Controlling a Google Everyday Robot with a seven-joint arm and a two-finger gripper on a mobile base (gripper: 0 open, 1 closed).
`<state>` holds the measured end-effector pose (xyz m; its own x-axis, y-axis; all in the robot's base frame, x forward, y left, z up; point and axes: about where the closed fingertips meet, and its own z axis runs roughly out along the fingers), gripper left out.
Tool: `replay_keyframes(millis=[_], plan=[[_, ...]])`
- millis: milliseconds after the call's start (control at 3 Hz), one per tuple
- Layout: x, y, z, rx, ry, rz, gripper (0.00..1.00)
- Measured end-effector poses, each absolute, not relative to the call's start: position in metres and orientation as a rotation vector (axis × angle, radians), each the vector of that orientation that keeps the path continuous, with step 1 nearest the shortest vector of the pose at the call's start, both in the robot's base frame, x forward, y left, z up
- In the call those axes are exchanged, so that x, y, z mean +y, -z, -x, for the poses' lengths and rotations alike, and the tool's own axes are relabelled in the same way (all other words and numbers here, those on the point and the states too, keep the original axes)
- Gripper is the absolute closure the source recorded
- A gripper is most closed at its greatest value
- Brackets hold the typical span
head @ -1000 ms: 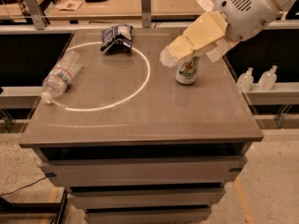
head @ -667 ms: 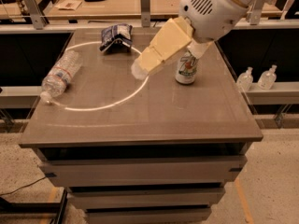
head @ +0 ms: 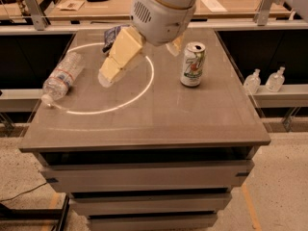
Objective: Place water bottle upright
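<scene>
The water bottle (head: 62, 76) lies on its side at the left edge of the table (head: 159, 124), its white cap pointing to the front left. It is clear crinkled plastic with a white-and-red label. My gripper (head: 134, 64) hangs over the middle of the table, inside a white ring marked on the top, to the right of the bottle and apart from it. One cream finger (head: 118, 57) slants down to the left and the other (head: 175, 46) shows behind the wrist. The gripper is open and holds nothing.
A green-and-white soda can (head: 192, 64) stands upright right of the gripper. A dark snack bag (head: 113, 34) lies at the back, partly behind the arm. Two small nozzle bottles (head: 263, 80) stand on a lower shelf to the right. Benches run behind.
My gripper has swung left from above the soda can to over the middle of the table, closer to the water bottle. The bottle and can have not moved.
</scene>
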<state>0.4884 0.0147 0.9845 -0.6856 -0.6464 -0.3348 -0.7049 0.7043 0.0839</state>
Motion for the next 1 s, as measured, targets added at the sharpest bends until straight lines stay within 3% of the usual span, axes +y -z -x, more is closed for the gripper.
replay_keyframes(millis=[333,1000], plan=[[0.030,-0.976,-0.505,2.625,-0.367,0.952,0.00],[0.051,-0.947,-0.480,2.426,-0.469,0.940,0.00]])
